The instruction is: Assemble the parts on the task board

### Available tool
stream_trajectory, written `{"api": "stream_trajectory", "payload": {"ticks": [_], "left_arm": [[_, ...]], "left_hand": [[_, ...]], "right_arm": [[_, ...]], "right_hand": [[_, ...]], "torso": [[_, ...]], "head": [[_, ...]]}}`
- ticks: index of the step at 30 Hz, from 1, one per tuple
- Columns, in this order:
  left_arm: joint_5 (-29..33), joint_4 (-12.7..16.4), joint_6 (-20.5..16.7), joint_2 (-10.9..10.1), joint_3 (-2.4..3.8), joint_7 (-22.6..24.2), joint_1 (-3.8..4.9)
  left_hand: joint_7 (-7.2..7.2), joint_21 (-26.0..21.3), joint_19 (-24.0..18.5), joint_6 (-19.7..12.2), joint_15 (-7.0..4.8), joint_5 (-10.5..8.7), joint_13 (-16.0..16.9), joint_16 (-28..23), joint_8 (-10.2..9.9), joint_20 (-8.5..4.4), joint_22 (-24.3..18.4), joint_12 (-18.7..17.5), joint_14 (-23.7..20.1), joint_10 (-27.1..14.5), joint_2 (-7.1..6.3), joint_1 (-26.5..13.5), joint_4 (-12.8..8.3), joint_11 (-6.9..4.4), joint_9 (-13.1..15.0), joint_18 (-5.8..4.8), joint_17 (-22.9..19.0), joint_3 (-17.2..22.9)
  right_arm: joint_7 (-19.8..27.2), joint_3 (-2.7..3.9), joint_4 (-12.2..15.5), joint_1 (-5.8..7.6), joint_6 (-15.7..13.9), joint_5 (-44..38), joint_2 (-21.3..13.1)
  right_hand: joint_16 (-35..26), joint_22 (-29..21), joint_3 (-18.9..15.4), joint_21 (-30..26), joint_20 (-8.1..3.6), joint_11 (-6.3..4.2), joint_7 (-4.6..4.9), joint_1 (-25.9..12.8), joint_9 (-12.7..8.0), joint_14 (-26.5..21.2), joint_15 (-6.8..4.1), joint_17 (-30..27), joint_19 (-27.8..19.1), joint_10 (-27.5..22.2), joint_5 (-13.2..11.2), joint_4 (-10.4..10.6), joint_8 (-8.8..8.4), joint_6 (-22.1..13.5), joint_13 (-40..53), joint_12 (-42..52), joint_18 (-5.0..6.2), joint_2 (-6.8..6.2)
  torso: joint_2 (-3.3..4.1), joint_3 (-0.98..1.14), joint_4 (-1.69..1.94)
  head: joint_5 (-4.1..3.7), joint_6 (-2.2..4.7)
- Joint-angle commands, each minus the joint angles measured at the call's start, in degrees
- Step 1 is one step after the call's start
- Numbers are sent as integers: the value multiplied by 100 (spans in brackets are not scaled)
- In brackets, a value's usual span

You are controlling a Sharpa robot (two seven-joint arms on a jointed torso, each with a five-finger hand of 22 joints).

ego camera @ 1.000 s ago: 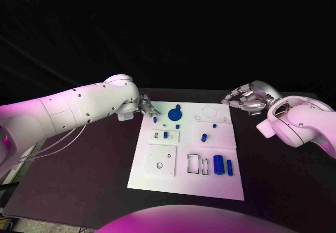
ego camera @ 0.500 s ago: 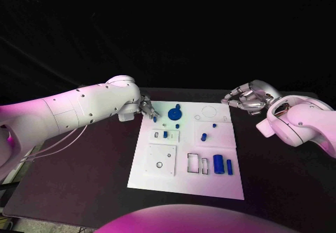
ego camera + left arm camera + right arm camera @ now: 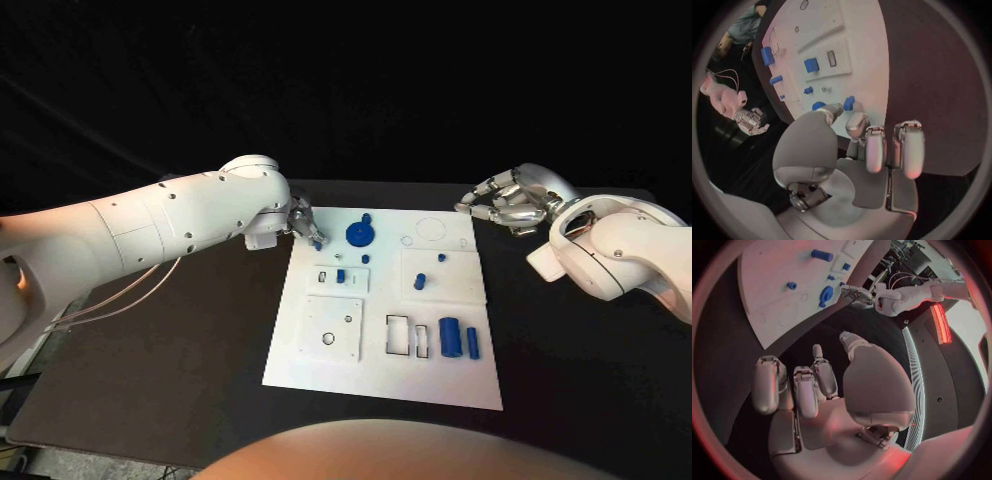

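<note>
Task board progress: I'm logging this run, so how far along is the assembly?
Early stage. Some small blue pieces already stand on the task board. The left hand reaches for a small blue part at the board's far left corner. The blue cylinder and bar still lie loose; the right hand holds nothing.

matt white task board (image 3: pixel 329 352), matt black table (image 3: pixel 159 360), glossy silver left hand (image 3: pixel 303 222)
</note>
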Motion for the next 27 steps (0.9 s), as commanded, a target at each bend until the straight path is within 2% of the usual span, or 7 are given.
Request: {"api": "stream_trajectory", "payload": {"ticks": [1,2,4,8,11,19,27], "left_arm": [[100,16,34,14,0,80,3],[113,18,13,13,0,87,3],[169,25,-31,9,0,101,3],[386,56,-134,-17,1,128,2],[527,92,-189,-47,3,144,1],[881,396,-348,-263,27,144,-8],[999,1076,-572,-709,42,150,-19]], "left_hand": [[-23,-28,380,31,-18,-197,-14,21,84,-11,1332,31,616,-10,53,226,-48,-41,44,3,1506,164],[-33,-29,381,11,-26,-431,-15,21,106,-19,1334,32,616,-9,88,347,-77,-49,66,3,1506,315],[-50,-28,384,-3,-38,-642,-13,21,156,-29,1337,39,616,-4,110,509,-153,-64,106,2,1506,586],[-49,-23,394,-92,-43,-803,24,21,511,-42,1352,104,616,55,-4,616,-464,-75,461,-1,1506,1539],[-42,-34,389,-140,-36,-926,44,21,667,-31,1352,135,616,80,-26,526,-628,-66,634,1,1506,1938],[-39,-40,388,-180,-32,-921,72,21,818,-24,1356,177,616,104,-73,335,-839,-66,810,2,1506,2319],[-42,-30,397,-175,-36,-853,108,21,867,-26,1364,222,616,128,-101,253,-920,-70,861,-1,1506,2424]], "right_arm": [[9,0,-2,-3,84,-26,6],[9,0,-2,-3,85,-27,6],[8,0,-4,-3,85,-27,7],[6,0,-6,-3,84,-27,6],[6,0,-9,-4,82,-27,7],[4,0,-14,-4,81,-27,-1],[3,0,-17,-5,80,-27,-16]], "right_hand": [[-26,809,-20,-37,-12,-10,7,-2,7,503,36,1190,-39,-14,31,-14,26,-38,143,-2,94,56],[-26,809,-20,-37,-12,-10,7,-2,7,503,36,1190,-39,-14,31,-14,26,-38,143,-2,94,56],[-26,809,-20,-37,-12,-10,7,-2,7,503,36,1190,-39,-14,31,-14,26,-38,143,-2,94,56],[-27,807,-20,-42,-12,-11,7,2,8,503,35,1189,-42,-14,41,-15,27,-38,142,-2,95,59],[-27,807,-20,-42,-12,-11,7,2,8,503,35,1189,-42,-14,41,-15,27,-38,142,-2,95,59],[-27,807,-20,-42,-12,-11,7,2,8,503,35,1189,-42,-14,41,-15,27,-38,142,-2,95,59],[-27,807,-20,-42,-12,-11,7,2,8,503,35,1189,-42,-14,41,-15,27,-38,142,-2,95,59]], "torso": [[-1,2,-2],[-2,2,-2],[-1,2,-3],[1,3,-2],[0,2,-3],[-4,0,3],[-8,-3,11]], "head": [[1,-7],[1,-8],[1,-12],[-1,-14],[-3,-15],[-10,-23],[13,-41]]}}
